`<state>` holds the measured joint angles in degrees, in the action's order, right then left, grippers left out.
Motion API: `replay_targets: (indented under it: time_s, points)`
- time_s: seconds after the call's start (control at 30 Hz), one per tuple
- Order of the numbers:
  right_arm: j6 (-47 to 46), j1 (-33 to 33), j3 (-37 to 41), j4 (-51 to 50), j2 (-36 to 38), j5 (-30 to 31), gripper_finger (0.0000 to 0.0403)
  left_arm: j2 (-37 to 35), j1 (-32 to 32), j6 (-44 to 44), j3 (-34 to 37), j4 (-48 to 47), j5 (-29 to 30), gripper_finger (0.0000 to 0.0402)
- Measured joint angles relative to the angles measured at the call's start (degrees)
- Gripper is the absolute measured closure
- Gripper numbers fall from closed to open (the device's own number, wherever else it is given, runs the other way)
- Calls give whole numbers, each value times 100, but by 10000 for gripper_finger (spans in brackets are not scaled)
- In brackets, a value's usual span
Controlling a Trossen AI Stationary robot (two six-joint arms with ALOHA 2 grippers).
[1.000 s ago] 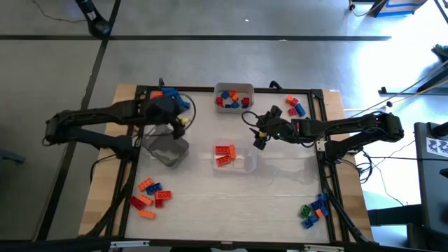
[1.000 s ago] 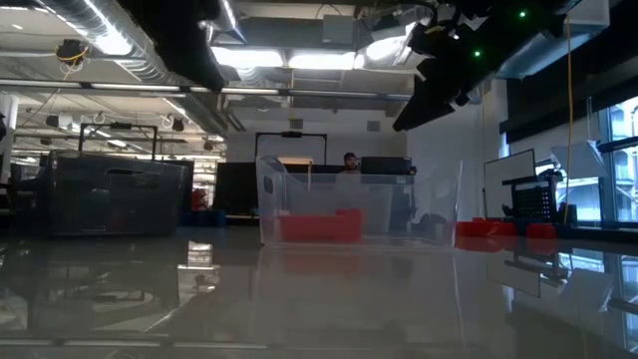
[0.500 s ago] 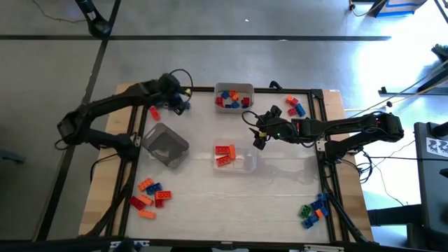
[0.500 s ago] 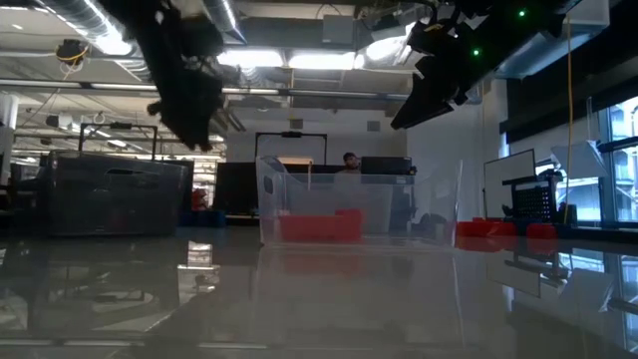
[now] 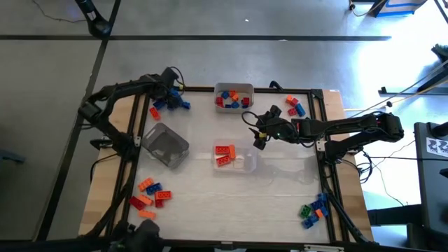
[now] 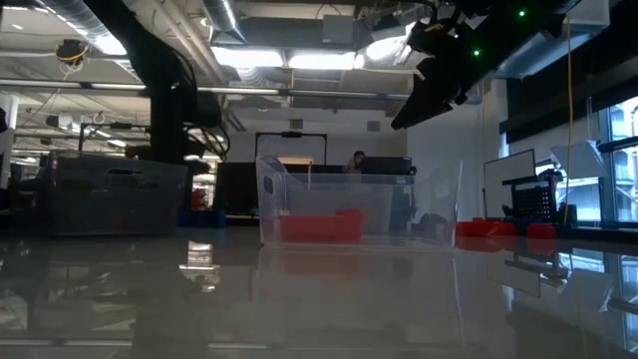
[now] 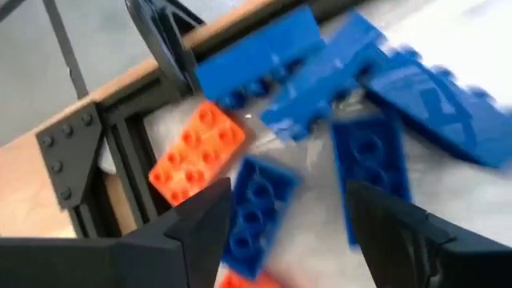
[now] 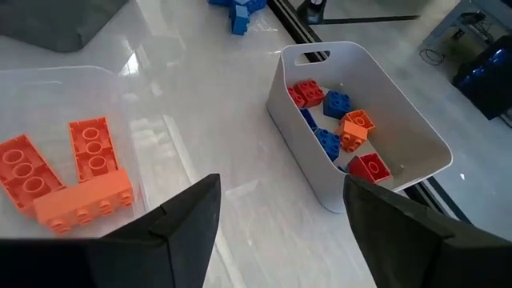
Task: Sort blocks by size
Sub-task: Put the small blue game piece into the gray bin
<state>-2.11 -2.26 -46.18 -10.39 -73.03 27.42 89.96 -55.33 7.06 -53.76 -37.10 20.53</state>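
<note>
My left gripper (image 5: 170, 92) is open at the table's far left corner, pointing down at a pile of blocks (image 5: 168, 103). In the left wrist view my left gripper (image 7: 288, 210) stands just above a small blue block (image 7: 258, 210), with an orange block (image 7: 197, 152) and longer blue blocks (image 7: 376, 80) beside it, all lying flat. My right gripper (image 5: 260, 137) hangs open above the table between the white bin (image 5: 234, 96) and the clear tray (image 5: 236, 159). In the right wrist view my right gripper (image 8: 280, 200) has nothing between its fingers.
The clear tray (image 8: 120, 88) holds two red blocks and an orange one (image 8: 68, 180). The white bin (image 8: 416, 128) holds red, blue and orange blocks. A grey tray (image 5: 166, 145) stands at the left. More block piles lie near left (image 5: 148, 196), far right (image 5: 294, 106) and near right (image 5: 315, 210).
My left gripper has swung from above the grey tray toward the table's far edge and sunk, tipping down over the far left pile of blocks. My right gripper has kept still.
</note>
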Motion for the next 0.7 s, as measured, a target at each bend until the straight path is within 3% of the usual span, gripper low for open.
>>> replay_targets:
  time_s: [0.47, 0.7]
  points:
    - [156, 0, -1, 0, 0, 0, 142, 206, -735, -84, -13, 585, -200, 186]
    - [158, 0, -1, 0, 0, 0, 142, 437, -962, -255, -43, 837, -665, 186]
